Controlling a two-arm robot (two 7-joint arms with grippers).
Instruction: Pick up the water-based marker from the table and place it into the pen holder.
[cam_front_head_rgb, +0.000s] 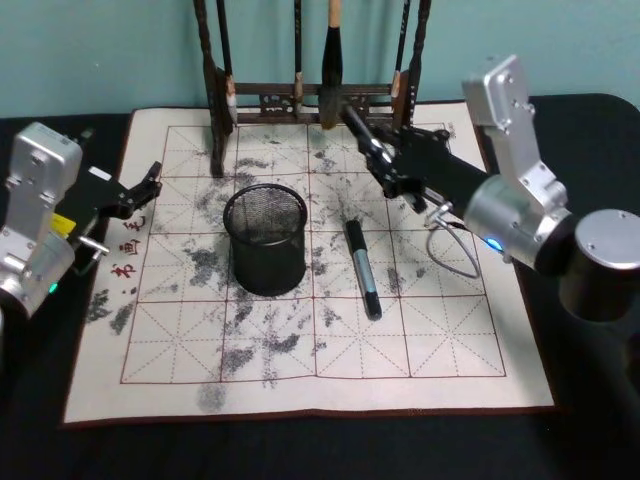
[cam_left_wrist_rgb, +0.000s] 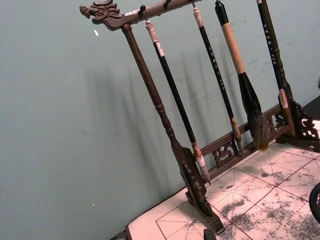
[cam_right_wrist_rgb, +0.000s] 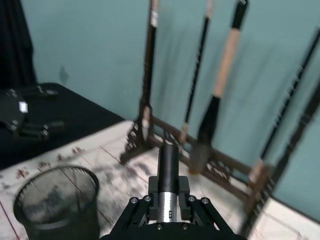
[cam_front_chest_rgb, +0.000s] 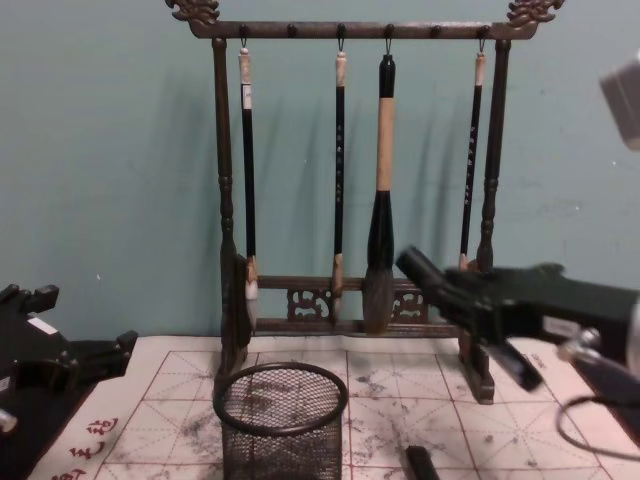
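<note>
My right gripper (cam_front_head_rgb: 385, 160) is shut on a water-based marker (cam_front_head_rgb: 358, 128) with a black cap and silver barrel, which pokes out past the fingers toward the brush rack. The right wrist view shows this marker (cam_right_wrist_rgb: 168, 170) clamped between the fingers, above the mat and behind and right of the pen holder (cam_right_wrist_rgb: 55, 200). The black mesh pen holder (cam_front_head_rgb: 265, 238) stands upright on the white gridded mat (cam_front_head_rgb: 200, 350). A second dark marker (cam_front_head_rgb: 362, 268) lies flat on the mat just right of the holder. My left gripper (cam_front_head_rgb: 140, 190) rests open at the mat's left edge.
A tall dark wooden brush rack (cam_front_head_rgb: 300, 95) with several hanging brushes (cam_front_chest_rgb: 380, 200) stands along the mat's far edge, close behind the held marker. A grey cable (cam_front_head_rgb: 450, 250) loops under the right arm. A teal wall is behind.
</note>
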